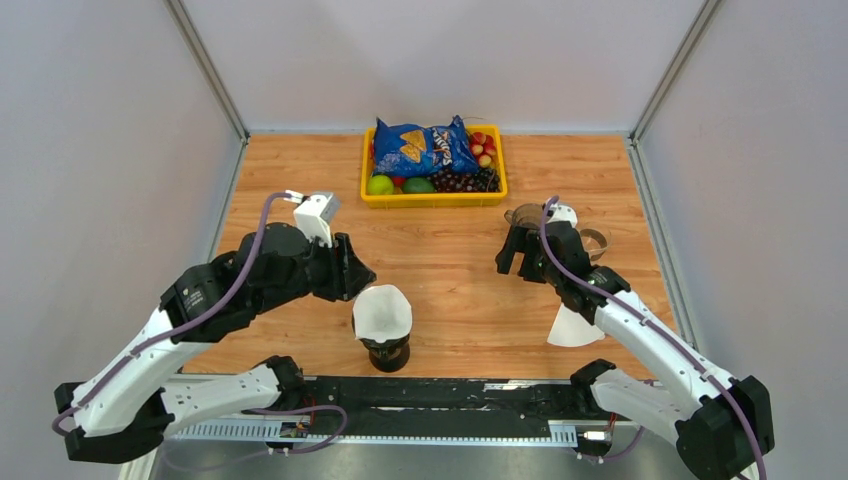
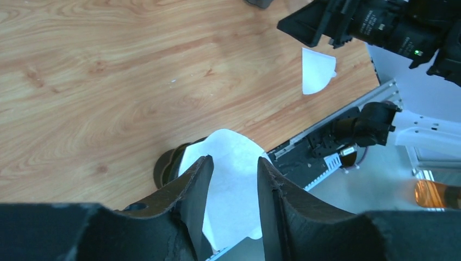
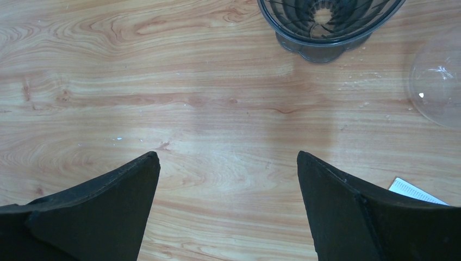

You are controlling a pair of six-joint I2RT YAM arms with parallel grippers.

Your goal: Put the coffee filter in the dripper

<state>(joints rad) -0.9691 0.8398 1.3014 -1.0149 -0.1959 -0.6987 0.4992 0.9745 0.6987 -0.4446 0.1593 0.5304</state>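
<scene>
A white coffee filter [image 1: 382, 312] sits opened in a dark dripper [image 1: 388, 352] at the table's near middle. My left gripper [image 1: 358, 280] is open just left of it, close to its rim. In the left wrist view the filter [image 2: 228, 141] shows between and beyond the spread fingers of the left gripper [image 2: 234, 160], with the dripper [image 2: 166, 166] below it. My right gripper [image 1: 515, 258] is open and empty over bare wood. A second, empty dark dripper [image 3: 326, 22] stands just beyond the right gripper [image 3: 228, 157].
A second folded white filter [image 1: 572, 328] lies flat near the right arm. A clear glass vessel [image 3: 440, 81] stands right of the empty dripper [image 1: 522, 215]. A yellow basket [image 1: 434, 198] with a chip bag and fruit stands at the back.
</scene>
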